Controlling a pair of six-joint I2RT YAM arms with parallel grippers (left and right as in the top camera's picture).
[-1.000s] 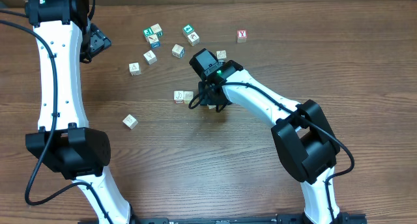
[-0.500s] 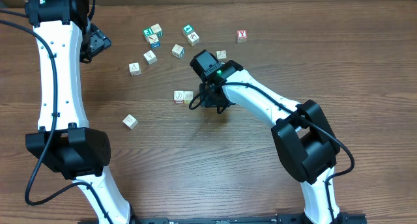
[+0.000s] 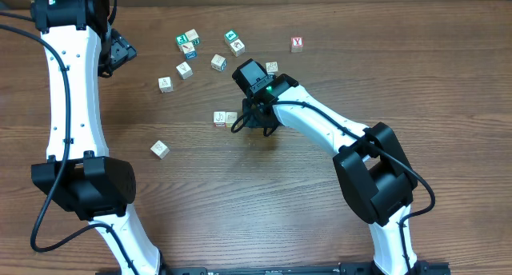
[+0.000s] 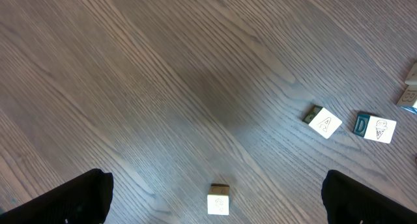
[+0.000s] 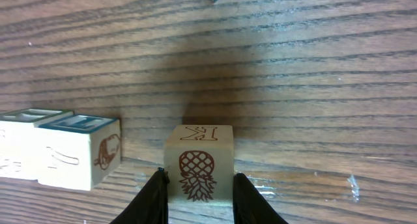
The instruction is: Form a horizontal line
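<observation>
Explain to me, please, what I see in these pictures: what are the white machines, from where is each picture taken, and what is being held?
These are two white robot arms at a wooden table. Each arm ends in a two-finger gripper. One picture looks down from a camera above the table. The other two come from small cameras on the wrists, so each shows its own black fingers.

Small wooden cubes with printed faces lie scattered near the top of the overhead picture. The left gripper hangs wide open and holds nothing. The right gripper has its fingers against both sides of the pineapple cube, which rests on the table. Beside it, with a gap between, two cubes touch side to side: the start of a row.
</observation>
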